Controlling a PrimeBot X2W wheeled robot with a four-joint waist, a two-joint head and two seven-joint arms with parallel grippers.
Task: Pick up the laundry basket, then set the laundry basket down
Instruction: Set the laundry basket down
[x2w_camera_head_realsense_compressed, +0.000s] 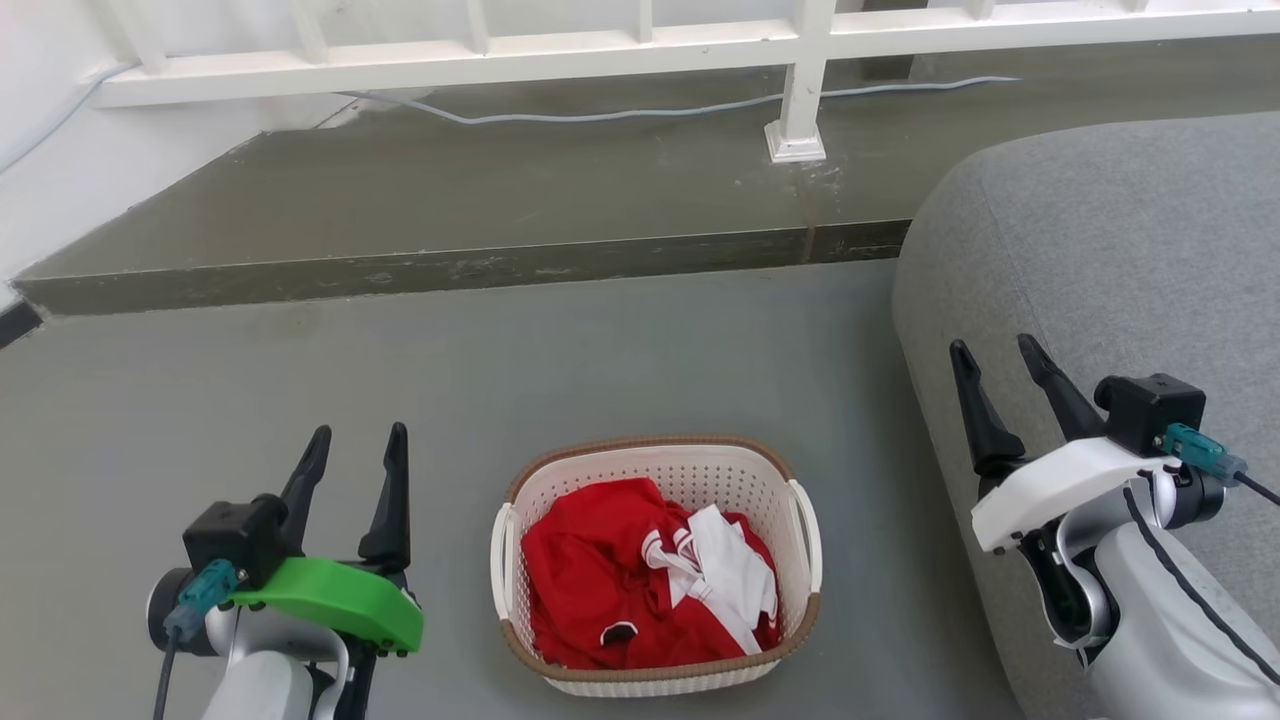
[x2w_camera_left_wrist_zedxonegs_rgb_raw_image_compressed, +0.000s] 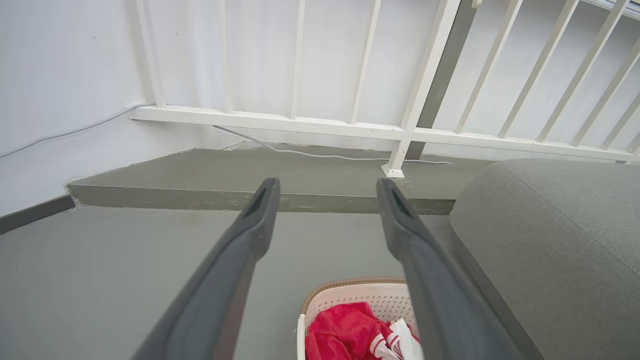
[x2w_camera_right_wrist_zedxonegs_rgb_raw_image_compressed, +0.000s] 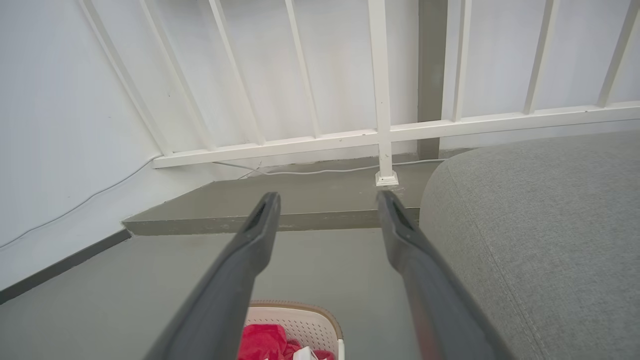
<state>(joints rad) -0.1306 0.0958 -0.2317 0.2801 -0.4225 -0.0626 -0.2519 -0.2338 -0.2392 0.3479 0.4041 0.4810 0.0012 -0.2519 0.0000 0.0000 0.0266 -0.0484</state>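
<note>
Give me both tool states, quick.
Left tool: open, empty, left of the basket.
Right tool: open, empty, right of the basket.

You have a grey floor (x2w_camera_head_realsense_compressed: 650, 340) with the laundry basket (x2w_camera_head_realsense_compressed: 690, 472) standing upright on it, holding red and white clothes (x2w_camera_head_realsense_compressed: 600, 570). Near the basket, to its right, a grey upholstered seat (x2w_camera_head_realsense_compressed: 1100, 260) rests on the same floor. Beyond the basket the floor rises to a darker raised step (x2w_camera_head_realsense_compressed: 450, 200). That step bears a white railing post (x2w_camera_head_realsense_compressed: 797, 130) and a pale cable (x2w_camera_head_realsense_compressed: 620, 113).
</note>
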